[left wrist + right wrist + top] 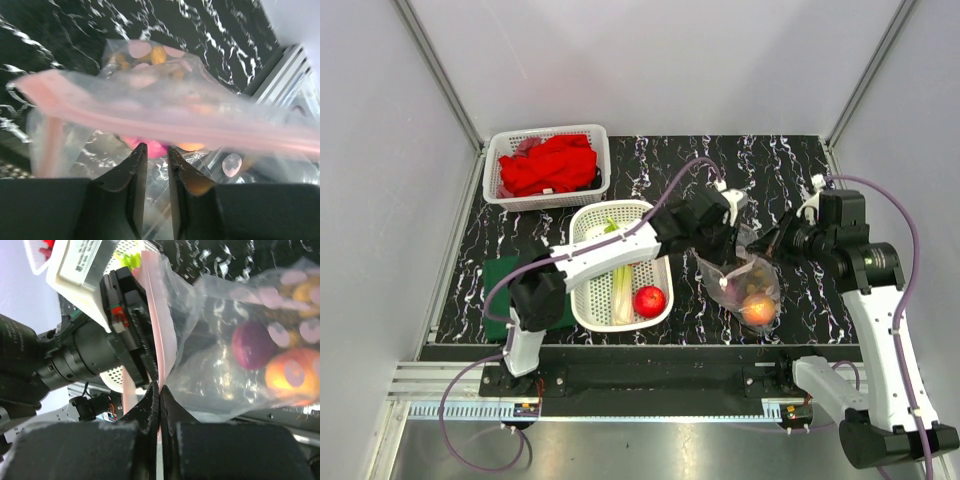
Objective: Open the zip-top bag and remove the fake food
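Observation:
The clear zip-top bag (745, 285) hangs between my two grippers above the dark marbled table. An orange peach (758, 312) and other fake food lie in its bottom. In the right wrist view the bag (230, 340) holds a purple onion (252, 345) and the peach (292, 372). My right gripper (159, 386) is shut on the pink zip strip (152, 305); it also shows in the top view (767, 245). My left gripper (155, 150) is at the bag's mouth (733, 248), its jaws a narrow gap apart just under the zip strip (165, 125), with bag film in front of them.
A white perforated basket (582, 300) left of the bag holds a red apple (650, 300) and a green-white leek (620, 285). A second basket (500, 150) at the back left holds a red cloth (550, 165). A green mat (498, 285) lies at the table's left.

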Robot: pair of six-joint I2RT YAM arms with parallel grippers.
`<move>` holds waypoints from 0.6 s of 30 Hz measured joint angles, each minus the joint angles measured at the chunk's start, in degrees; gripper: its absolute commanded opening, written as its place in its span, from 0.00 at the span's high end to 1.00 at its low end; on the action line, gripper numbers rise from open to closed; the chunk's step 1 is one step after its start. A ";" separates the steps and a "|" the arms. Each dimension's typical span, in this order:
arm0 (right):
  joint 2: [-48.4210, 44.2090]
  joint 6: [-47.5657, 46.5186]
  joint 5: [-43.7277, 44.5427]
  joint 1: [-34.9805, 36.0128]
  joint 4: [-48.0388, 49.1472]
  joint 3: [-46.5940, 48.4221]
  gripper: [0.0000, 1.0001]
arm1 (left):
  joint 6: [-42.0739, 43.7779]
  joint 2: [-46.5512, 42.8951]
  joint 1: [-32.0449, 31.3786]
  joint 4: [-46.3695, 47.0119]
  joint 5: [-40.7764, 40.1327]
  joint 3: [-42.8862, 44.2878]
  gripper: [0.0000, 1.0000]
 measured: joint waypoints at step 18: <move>-5.62 4.79 7.76 -0.02 -7.10 -4.74 1.00 | -1.62 8.44 -5.57 -2.14 -6.25 2.01 0.37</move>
